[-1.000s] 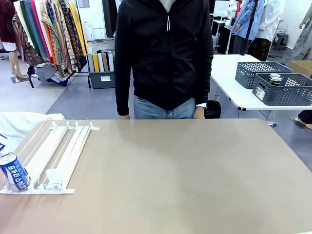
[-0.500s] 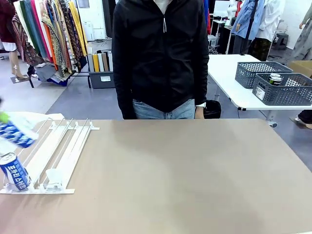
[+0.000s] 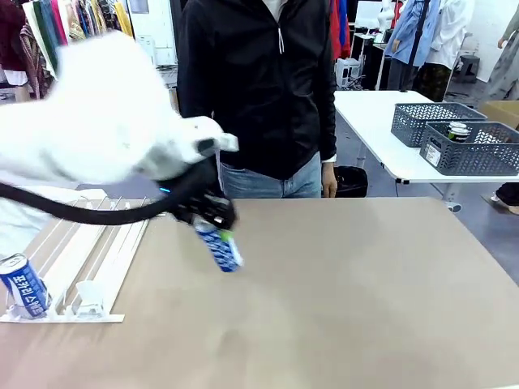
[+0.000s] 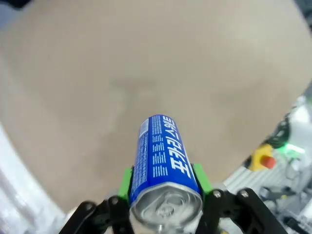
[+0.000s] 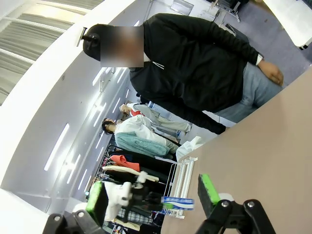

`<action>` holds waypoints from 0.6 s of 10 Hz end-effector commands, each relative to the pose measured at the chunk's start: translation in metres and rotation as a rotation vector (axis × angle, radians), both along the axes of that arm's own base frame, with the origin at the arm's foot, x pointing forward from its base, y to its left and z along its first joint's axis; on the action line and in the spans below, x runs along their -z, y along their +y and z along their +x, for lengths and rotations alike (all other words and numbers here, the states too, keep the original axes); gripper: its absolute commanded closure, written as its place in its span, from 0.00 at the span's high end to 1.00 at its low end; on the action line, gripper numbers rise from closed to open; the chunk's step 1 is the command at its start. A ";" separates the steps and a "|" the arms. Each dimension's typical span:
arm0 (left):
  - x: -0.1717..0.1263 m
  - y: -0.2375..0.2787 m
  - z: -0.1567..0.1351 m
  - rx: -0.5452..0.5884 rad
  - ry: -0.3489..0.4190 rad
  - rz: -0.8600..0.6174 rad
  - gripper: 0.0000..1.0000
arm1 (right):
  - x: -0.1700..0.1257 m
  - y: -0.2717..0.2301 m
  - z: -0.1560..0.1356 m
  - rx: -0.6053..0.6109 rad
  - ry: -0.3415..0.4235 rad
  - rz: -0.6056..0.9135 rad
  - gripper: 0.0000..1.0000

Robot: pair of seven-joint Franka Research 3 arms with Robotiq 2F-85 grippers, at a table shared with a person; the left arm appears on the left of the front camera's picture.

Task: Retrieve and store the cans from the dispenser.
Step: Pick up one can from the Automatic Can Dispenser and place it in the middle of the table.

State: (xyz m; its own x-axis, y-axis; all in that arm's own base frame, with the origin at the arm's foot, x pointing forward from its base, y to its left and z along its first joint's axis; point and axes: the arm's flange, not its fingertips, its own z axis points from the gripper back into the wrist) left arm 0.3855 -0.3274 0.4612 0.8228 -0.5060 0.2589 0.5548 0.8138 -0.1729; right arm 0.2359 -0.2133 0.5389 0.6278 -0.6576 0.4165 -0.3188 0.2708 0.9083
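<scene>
Blue, white-lettered, silver-topped can (image 4: 163, 156) between green pads (image 4: 125, 181) of black left hand (image 4: 163, 179); same-blue second can (image 3: 24, 285) on white dispenser (image 3: 117, 259); tan desk (image 3: 340, 284).

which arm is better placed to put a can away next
Left. The left claw is shut on the blue can above the table; the right claw is open and empty, pointing level across the table.

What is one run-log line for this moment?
left jaws: shut on blue can over table | right jaws: open | rack: second can at low end
</scene>
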 end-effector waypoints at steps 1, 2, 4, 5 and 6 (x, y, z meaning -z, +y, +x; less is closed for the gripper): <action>0.015 -0.036 0.059 0.084 0.008 0.124 0.00 | -0.004 0.000 0.002 0.008 -0.027 0.021 1.00; 0.029 -0.047 0.064 0.118 0.009 0.162 0.00 | -0.004 0.000 0.002 0.008 -0.027 0.021 1.00; 0.040 -0.057 0.070 0.146 -0.049 0.243 0.00 | -0.004 0.000 0.002 0.008 -0.027 0.021 1.00; 0.045 -0.062 0.070 0.177 -0.024 0.250 0.00 | -0.004 0.000 0.002 0.008 -0.027 0.021 1.00; 0.049 -0.068 0.070 0.199 -0.010 0.246 0.00 | -0.004 0.000 0.002 0.008 -0.027 0.021 1.00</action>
State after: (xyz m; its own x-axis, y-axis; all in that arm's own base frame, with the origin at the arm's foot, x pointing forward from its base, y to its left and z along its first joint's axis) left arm 0.4562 -0.3865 0.4084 0.6956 -0.7074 0.1251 0.7115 0.7025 0.0166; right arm 0.2359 -0.2134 0.5388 0.6279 -0.6577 0.4161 -0.3186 0.2706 0.9085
